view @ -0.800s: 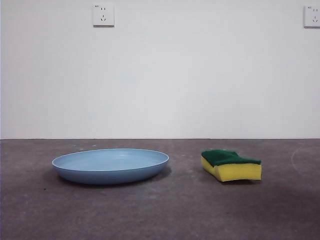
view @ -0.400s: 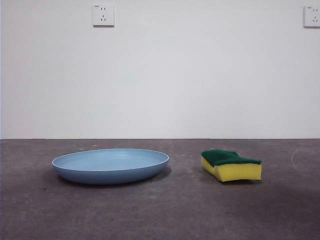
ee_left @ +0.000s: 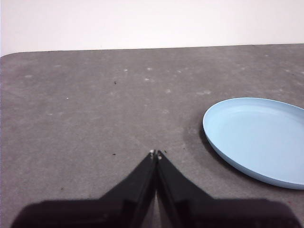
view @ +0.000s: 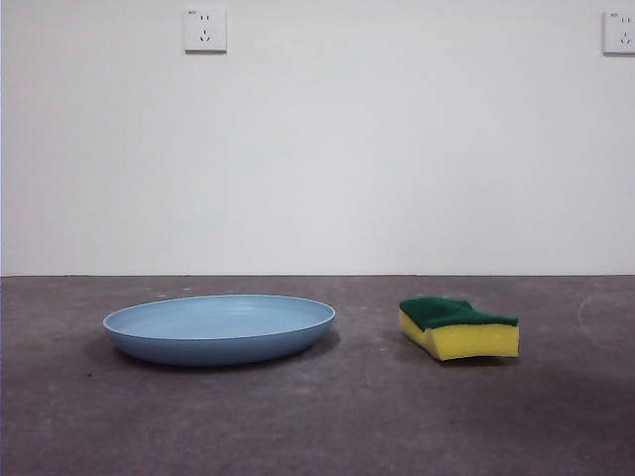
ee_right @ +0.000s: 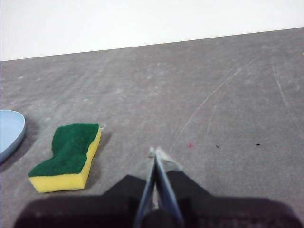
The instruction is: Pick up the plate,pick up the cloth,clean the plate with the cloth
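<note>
We saw one plate [view: 219,328] lying flat on the table [view: 317,416], with one sponge [view: 458,327] at its 3 o'clock, near but apart. The plate looked stiff, light and probably slick, so we judged its thin rim the place to pinch; the sponge seemed soft and best squeezed across its sides. The left gripper [ee_left: 156,153] and right gripper [ee_right: 156,152] each hung over bare table, jaws pressed together, holding nothing

1. I see my left gripper [ee_left: 156,153] with its two black jaws pressed together, tips touching.
2. My right gripper [ee_right: 156,152] has its jaws closed too, holding nothing.
</note>
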